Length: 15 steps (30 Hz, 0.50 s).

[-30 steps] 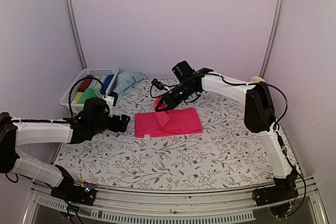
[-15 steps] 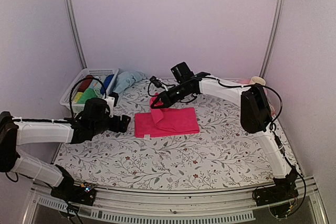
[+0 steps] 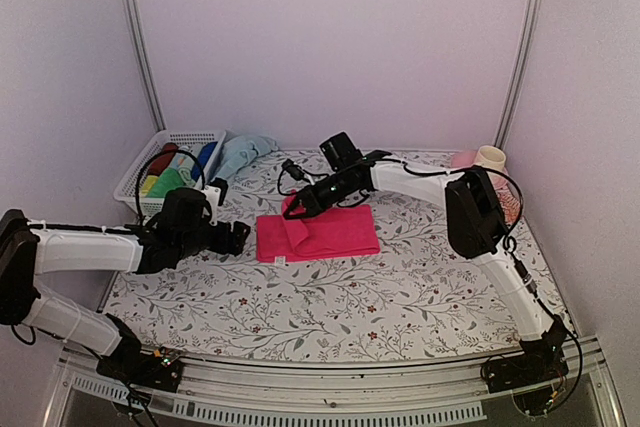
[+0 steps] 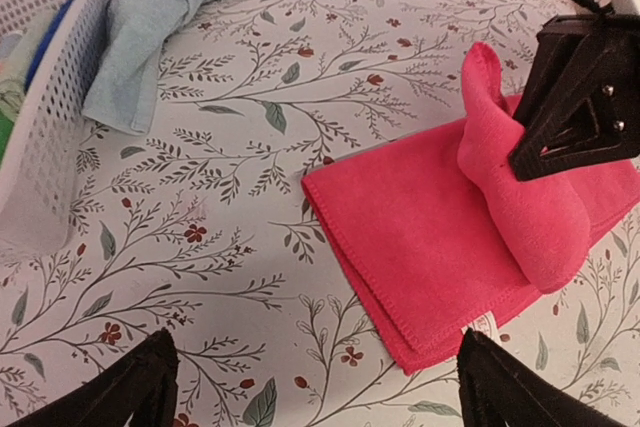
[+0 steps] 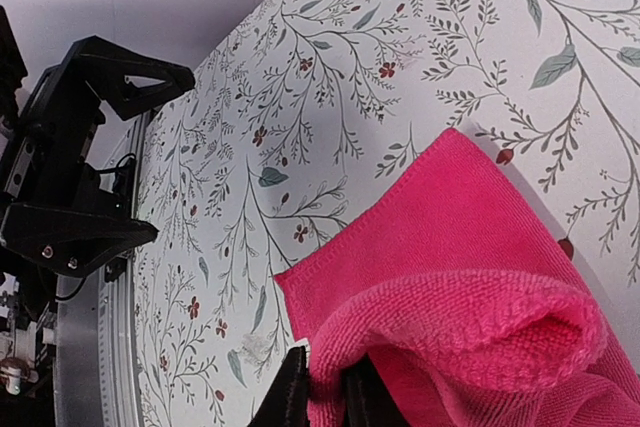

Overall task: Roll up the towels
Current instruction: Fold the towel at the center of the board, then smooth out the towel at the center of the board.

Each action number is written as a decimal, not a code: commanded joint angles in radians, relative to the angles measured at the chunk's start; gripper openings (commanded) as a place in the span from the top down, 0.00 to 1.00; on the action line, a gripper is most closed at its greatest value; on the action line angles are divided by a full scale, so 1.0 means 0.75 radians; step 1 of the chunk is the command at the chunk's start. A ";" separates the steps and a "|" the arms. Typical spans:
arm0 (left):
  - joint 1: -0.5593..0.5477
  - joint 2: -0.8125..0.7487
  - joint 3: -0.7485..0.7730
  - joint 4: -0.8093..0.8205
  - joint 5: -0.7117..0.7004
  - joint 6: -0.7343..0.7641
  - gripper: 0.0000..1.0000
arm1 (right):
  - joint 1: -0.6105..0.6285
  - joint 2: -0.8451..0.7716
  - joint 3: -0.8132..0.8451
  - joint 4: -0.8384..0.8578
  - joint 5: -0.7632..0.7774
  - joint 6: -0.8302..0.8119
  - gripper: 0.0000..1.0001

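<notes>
A: Right tool (image 3: 297,209) first: gripping anything?

B: Nipped nearly shut on a raised fold of the pink towel (image 3: 330,235), at its left end. Left tool (image 4: 315,387) spread wide, holding nothing, hovering low just left of that towel.

A: And across the desk (image 3: 350,297), how far along?

B: Early, by the look of it. No roll formed on either towel. Pink one lying near the middle of the desk, folded into a flat band, only the one end lifted and curled over. Pale blue towel (image 3: 243,154) not begun: bunched in a heap at the back left, touching the white basket (image 3: 190,134).

A: Left to do, then?

B: Probably turning that lifted end over and over along the whole pink band, then spreading out and rolling the blue one.

A: Look of the pink cloth?

B: Bright, fuzzy terry, doubled in layers, with a stitched edge showing along the near-left side. Lifted part standing as a soft, limp hump, drooping back onto the flat part. Small white label (image 4: 483,325) poking out at the near edge.
</notes>
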 commanded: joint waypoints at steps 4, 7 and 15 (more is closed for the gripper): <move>0.012 0.014 0.004 0.033 0.007 -0.011 0.03 | 0.041 0.076 0.085 0.057 -0.118 0.058 0.60; 0.011 0.019 0.006 0.035 0.007 -0.010 0.03 | 0.043 0.072 0.124 0.057 -0.180 0.071 0.50; 0.010 0.071 0.018 0.068 0.058 -0.037 0.03 | -0.005 -0.126 0.042 -0.011 -0.148 -0.035 0.44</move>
